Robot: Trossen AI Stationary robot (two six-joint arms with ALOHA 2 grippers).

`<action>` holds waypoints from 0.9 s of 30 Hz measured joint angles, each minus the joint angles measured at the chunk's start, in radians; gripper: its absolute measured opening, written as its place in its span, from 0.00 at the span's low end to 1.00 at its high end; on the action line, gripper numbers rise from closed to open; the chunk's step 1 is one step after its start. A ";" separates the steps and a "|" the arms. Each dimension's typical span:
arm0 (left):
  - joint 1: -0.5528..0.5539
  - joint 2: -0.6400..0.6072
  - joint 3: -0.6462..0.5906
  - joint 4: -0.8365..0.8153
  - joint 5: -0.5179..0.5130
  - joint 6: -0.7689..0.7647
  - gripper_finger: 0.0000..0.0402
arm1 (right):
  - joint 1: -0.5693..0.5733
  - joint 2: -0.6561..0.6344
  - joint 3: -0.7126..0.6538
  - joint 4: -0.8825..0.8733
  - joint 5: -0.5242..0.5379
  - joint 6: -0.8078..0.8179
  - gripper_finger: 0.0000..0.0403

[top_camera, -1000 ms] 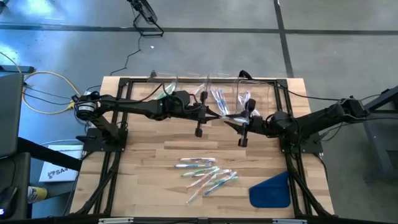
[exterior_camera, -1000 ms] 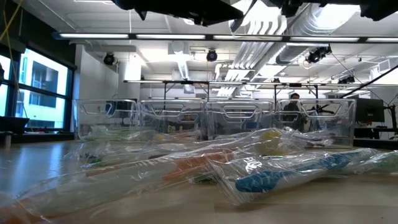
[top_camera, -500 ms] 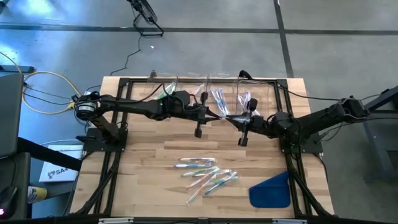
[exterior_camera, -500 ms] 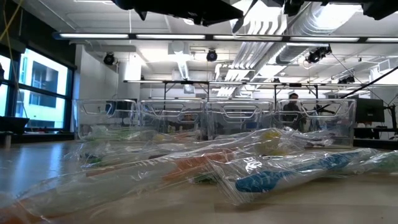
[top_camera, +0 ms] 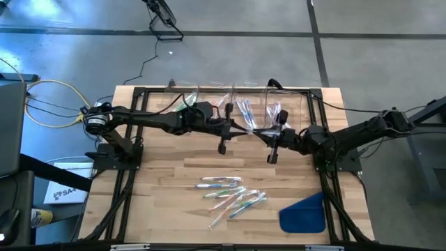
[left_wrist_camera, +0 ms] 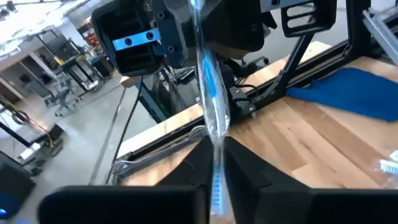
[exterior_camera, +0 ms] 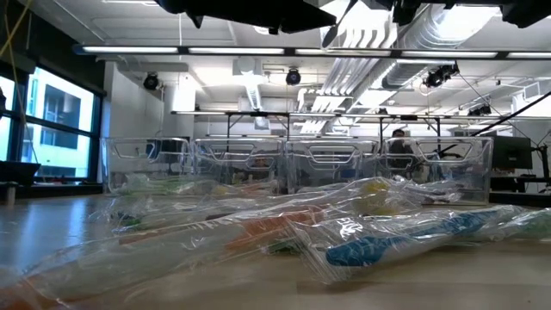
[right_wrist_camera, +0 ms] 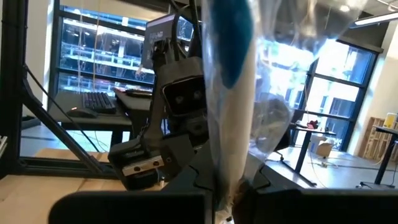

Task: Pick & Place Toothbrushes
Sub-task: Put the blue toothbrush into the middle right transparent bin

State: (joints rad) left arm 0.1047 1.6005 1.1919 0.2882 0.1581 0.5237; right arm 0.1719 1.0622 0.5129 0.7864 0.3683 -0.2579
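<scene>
- High view: both arms meet over the middle of the table. The left gripper [top_camera: 240, 126] and the right gripper [top_camera: 263, 134] sit almost touching, a wrapped toothbrush [top_camera: 252, 130] between them. Behind them, a row of clear bins [top_camera: 202, 90] along the far edge already holds some toothbrushes; I cannot tell how many. A loose cluster of toothbrushes [top_camera: 230, 195] lies on the near half of the table [top_camera: 160, 174], beside a blue cloth [top_camera: 304, 214]. I judge the task part done, with a good deal left to sort.
- Low view: wrapped toothbrushes [exterior_camera: 362, 237] lie close in front; the bins [exterior_camera: 336, 164] stand in a row behind, with some coloured contents, hard to make out.
- Left wrist view: the left gripper [left_wrist_camera: 215, 163] is pinched on the wrapped blue toothbrush [left_wrist_camera: 211, 93], which rises toward the other arm.
- Right wrist view: the right gripper [right_wrist_camera: 225, 186] is clamped tight on the same wrapped blue toothbrush [right_wrist_camera: 231, 74], so both grippers hold it at once.
</scene>
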 joint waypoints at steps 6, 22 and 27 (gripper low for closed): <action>0.001 -0.010 0.000 -0.011 -0.002 0.090 0.23 | 0.000 0.000 0.000 -0.033 0.018 0.027 0.02; 0.000 -0.246 0.000 -0.208 -0.103 0.212 0.28 | -0.171 0.017 0.072 -0.337 0.125 0.197 0.02; 0.000 -0.316 0.000 -0.287 -0.104 0.206 0.28 | -0.260 0.083 0.248 -0.619 0.117 0.312 0.02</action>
State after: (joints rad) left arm 0.1047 1.2844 1.1915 0.0011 0.0540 0.7296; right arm -0.0879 1.1457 0.7604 0.1678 0.4858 0.0540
